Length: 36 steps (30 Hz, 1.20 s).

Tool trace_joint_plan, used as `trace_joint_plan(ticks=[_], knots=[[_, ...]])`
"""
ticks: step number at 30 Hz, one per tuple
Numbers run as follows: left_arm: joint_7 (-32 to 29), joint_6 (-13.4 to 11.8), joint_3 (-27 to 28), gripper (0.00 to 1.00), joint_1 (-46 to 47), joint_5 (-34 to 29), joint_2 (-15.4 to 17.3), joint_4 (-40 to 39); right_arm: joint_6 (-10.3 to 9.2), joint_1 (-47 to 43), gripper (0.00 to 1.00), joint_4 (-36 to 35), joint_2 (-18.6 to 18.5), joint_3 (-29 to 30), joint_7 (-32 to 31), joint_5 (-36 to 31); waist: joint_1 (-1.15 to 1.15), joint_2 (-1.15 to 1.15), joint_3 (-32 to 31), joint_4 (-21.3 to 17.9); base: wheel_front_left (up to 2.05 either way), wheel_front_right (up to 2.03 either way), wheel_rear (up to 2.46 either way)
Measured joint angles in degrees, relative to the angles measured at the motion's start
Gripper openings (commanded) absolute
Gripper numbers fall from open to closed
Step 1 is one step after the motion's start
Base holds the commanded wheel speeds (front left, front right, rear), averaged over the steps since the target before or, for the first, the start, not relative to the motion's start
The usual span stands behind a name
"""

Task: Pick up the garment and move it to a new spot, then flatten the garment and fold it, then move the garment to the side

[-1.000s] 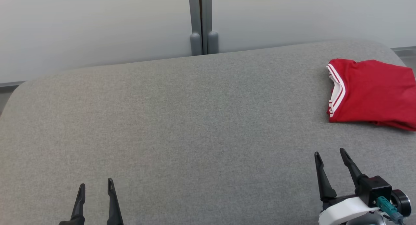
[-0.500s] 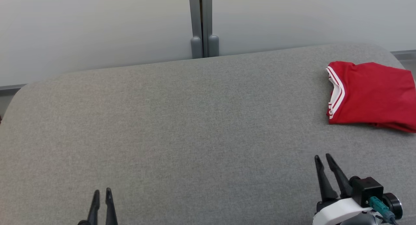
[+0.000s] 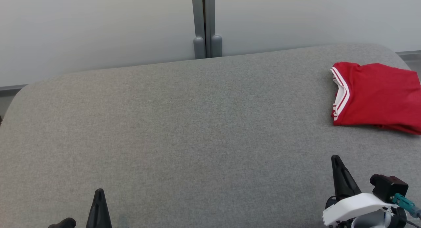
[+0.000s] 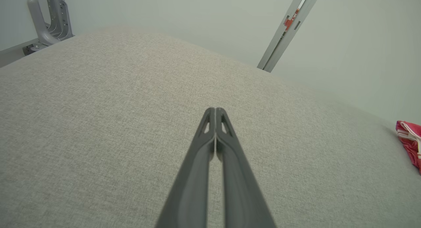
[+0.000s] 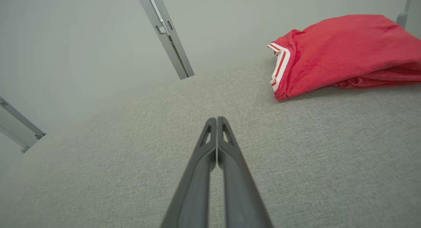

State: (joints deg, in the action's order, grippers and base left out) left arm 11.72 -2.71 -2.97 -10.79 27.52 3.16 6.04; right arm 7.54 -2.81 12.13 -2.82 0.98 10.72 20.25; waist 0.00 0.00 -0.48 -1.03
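The garment (image 3: 378, 98) is a red shirt with white-striped trim, folded into a neat block at the far right of the grey surface (image 3: 197, 129). From the right wrist it appears as the garment (image 5: 342, 53) at the upper right, and a corner of the garment (image 4: 409, 140) peeks in at the left wrist view's right edge. My right gripper (image 3: 336, 158) is shut and empty, well in front of the garment, fingertips pressed together (image 5: 216, 119). Far off at the lower left, my left gripper (image 3: 99, 191) is shut and empty too (image 4: 214, 109).
A pale wall runs behind the grey surface, with a grey vertical post (image 3: 204, 24) at its middle. The surface's rounded far corners lie at the left (image 3: 19, 89) and right (image 3: 388, 48). A grey bracket (image 4: 49, 20) stands beyond the edge in the left wrist view.
Both grippers have closed from wide open to fully shut. The right one has pulled slightly lower in the head view. The garment has not moved.
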Motion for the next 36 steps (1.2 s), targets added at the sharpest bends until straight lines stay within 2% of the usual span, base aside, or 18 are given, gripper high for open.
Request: trace_joint_plan(ticks=[16, 36], knots=[[-3.08, 2.27, 0.96, 0.00, 3.76, 15.17, 0.67, 2.10, 0.00, 2.03, 0.00, 0.40, 0.01, 1.16, -3.68, 15.75, 0.00, 0.00, 0.09, 0.16, 0.00, 0.00, 0.00], [-6.62, 4.48, 2.38, 0.00, 7.23, 30.08, 1.11, 3.66, -0.01, 3.80, 0.00, 0.76, 0.02, 2.40, -7.62, 31.87, 0.00, 0.00, 0.21, 0.34, 0.00, 0.00, 0.00]])
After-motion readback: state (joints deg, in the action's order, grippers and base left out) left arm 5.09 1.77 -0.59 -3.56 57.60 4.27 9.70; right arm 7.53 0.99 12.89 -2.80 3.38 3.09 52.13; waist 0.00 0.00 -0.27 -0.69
